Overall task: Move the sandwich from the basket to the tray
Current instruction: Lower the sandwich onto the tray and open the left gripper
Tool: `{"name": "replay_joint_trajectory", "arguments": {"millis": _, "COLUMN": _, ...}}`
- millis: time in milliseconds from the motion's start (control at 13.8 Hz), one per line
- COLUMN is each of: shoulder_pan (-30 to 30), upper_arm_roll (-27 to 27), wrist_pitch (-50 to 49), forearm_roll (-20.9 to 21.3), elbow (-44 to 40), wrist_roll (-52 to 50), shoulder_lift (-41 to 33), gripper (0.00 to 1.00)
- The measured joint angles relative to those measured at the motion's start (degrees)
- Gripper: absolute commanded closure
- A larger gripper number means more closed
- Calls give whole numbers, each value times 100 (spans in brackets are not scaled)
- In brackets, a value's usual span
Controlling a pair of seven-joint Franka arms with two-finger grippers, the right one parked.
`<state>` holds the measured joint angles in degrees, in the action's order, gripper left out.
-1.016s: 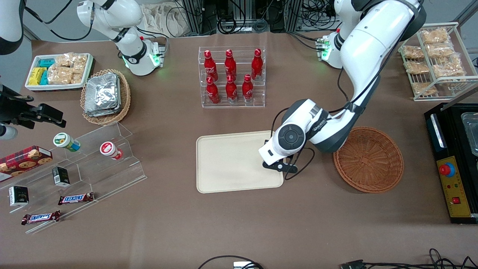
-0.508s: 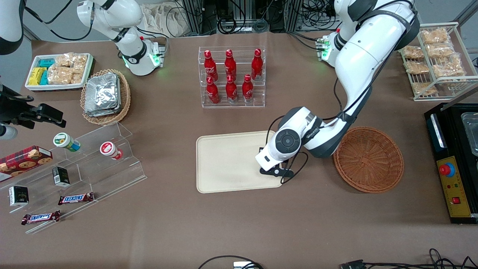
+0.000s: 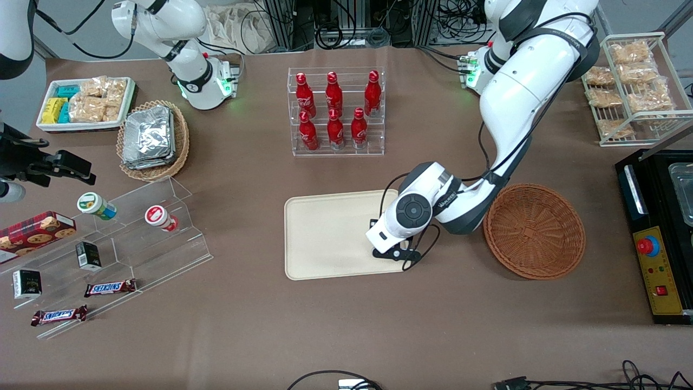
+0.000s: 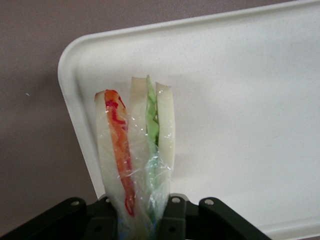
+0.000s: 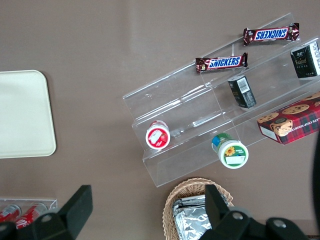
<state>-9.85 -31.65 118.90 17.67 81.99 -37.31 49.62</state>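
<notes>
While your left arm reaches over the table, its gripper [image 3: 391,253] hangs above the tray [image 3: 325,238], over the corner nearest the front camera on the working arm's side; in the wrist view that gripper [image 4: 140,220] pinches the sandwich [image 4: 135,155] at its narrow end, the fingers [image 4: 172,220] pressed against the clear wrap on either side; the wedge points away from the wrist camera, with its orange-red layer and its green layer both showing between slices of pale bread; you can see the tray's rounded corner [image 4: 75,55] and low rim under it, with brown tabletop just past the rim; whether the sandwich touches the tray surface you cannot tell from these views. The basket [image 3: 534,231] sits beside the tray, toward the working arm's end of the table, with nothing showing inside it; a clear rack of red bottles [image 3: 335,111] stands farther from the front camera than the tray.
</notes>
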Motion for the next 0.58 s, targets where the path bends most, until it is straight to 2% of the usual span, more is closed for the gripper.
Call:
{"name": "replay_joint_trajectory", "arguments": {"millis": 73, "shoulder_pan": 0, "upper_arm_roll": 0, "wrist_pitch": 8, "forearm_roll": 41, "elbow": -1, "wrist_roll": -29, "shoulder_lift": 27, "gripper": 61}}
{"name": "replay_joint_trajectory", "arguments": {"millis": 218, "shoulder_pan": -1, "upper_arm_roll": 1, "wrist_pitch": 9, "forearm_roll": 59, "elbow": -1, "wrist_roll": -78, "shoulder_lift": 80, "gripper": 0}}
{"name": "replay_joint_trajectory", "arguments": {"millis": 580, "shoulder_pan": 0, "upper_arm_roll": 4, "wrist_pitch": 55, "forearm_roll": 73, "elbow": -32, "wrist_roll": -119, "shoulder_lift": 119, "gripper": 0}}
